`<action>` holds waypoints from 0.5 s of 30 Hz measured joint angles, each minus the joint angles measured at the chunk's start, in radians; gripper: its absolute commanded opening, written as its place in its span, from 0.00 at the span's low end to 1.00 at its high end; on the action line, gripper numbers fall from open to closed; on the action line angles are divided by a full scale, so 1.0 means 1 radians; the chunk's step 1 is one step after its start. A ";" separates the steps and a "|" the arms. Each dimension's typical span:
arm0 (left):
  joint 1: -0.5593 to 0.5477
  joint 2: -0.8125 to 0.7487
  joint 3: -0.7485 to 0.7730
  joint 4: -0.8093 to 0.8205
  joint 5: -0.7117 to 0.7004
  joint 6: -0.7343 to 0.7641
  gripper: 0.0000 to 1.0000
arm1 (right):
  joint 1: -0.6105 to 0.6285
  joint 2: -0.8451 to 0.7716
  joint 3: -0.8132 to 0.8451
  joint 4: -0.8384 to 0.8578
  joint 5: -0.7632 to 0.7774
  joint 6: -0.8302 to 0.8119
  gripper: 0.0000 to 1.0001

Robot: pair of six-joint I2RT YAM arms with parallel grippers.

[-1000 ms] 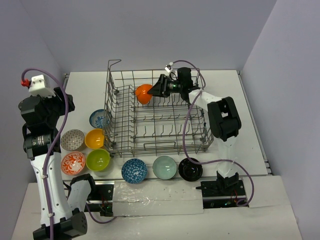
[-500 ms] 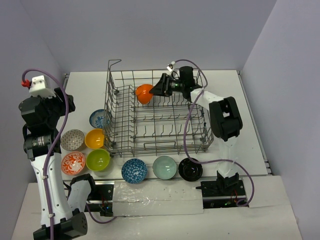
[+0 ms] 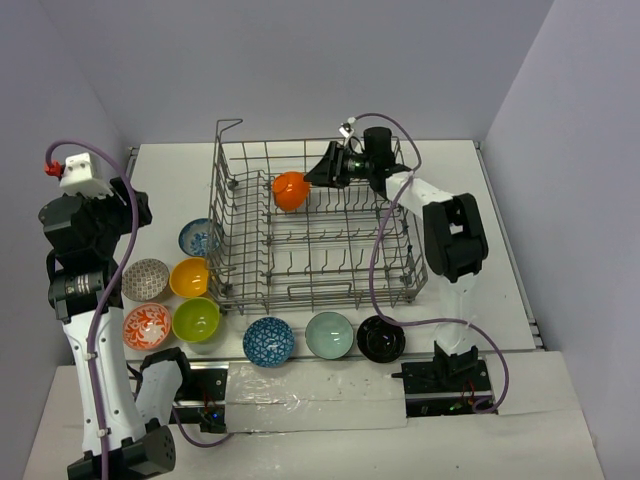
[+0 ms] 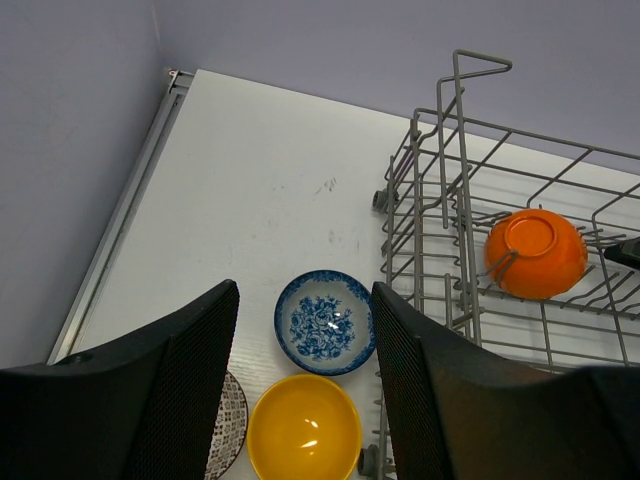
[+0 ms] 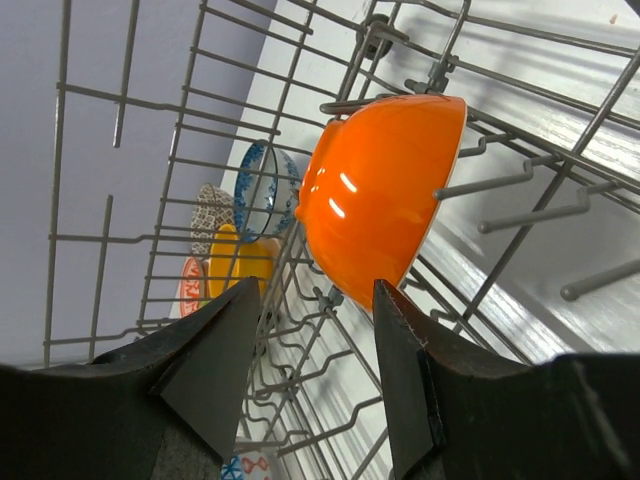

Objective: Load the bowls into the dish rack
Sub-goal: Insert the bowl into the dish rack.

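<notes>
Right wrist: orange bowl [image 5: 380, 190] beyond gripper [image 5: 315, 290]

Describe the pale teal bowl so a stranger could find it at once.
Find the big wire rack. Just below it in the top view, three bowls sit in a row on the table side by side. The teal bowl is the middle one, plain and pale, between a blue-patterned bowl on its left and a glossy black bowl on its right.

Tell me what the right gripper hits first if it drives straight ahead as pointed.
The orange bowl. It stands on edge among the dish rack tines, dead ahead of the open right gripper. Depth is unclear, but it looks very close.
</notes>
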 measured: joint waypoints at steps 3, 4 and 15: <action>0.000 -0.001 0.000 0.000 0.000 -0.002 0.61 | -0.011 -0.018 -0.001 -0.024 0.000 -0.015 0.57; 0.000 -0.002 0.000 0.000 0.000 -0.003 0.61 | -0.017 -0.032 -0.002 -0.029 0.000 -0.018 0.57; 0.000 -0.018 -0.006 0.003 0.007 -0.003 0.62 | -0.063 -0.207 -0.006 -0.106 0.000 -0.109 0.57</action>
